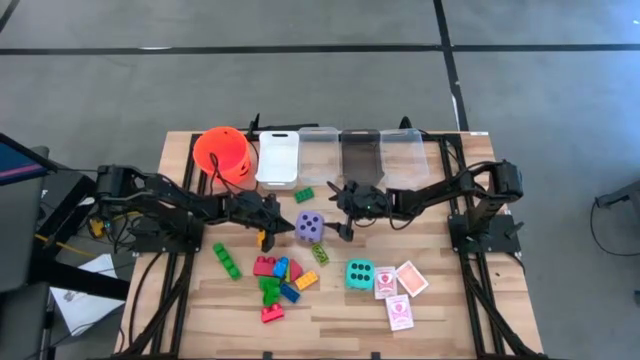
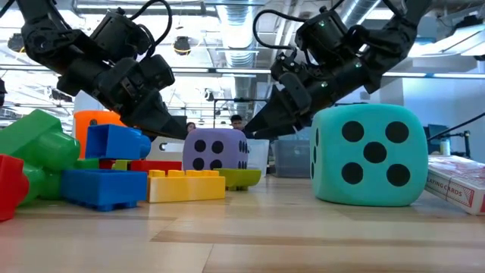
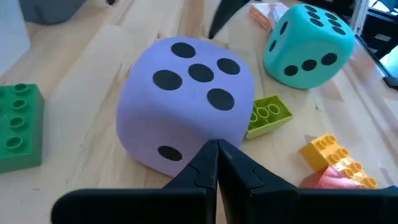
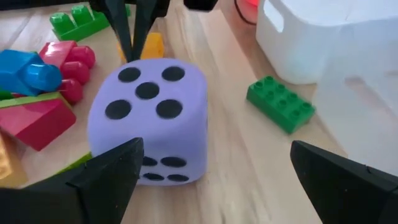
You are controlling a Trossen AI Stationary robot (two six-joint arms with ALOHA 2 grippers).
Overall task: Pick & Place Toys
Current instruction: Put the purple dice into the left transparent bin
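On your wooden surface, nearest the front edge, you have three red-and-white playing cards lying flat at the right, and beside them to the left a teal die resting on the wood. Left of that die sits your heap of building bricks: red, blue, green and yellow pieces touching one another, with one red brick just in front of the heap and one long green brick lying apart to its left. A yellow brick lies alone between the heap and the purple die, which stands in the middle of the surface with a five-dot face up. Your left gripper is just beside the purple die on its left, jaws closed together on nothing, tips close to the die's lower edge. Your right gripper is on the die's other side, jaws spread wide and holding nothing; in the right wrist view the die sits ahead of the gap between them, and you cannot tell whether either tip touches it. A small green brick lies just behind the die, near the bins. At the back edge you have an orange bucket at the left, then a white bin, then a clear bin, a dark grey bin and another clear bin in a row to its right.
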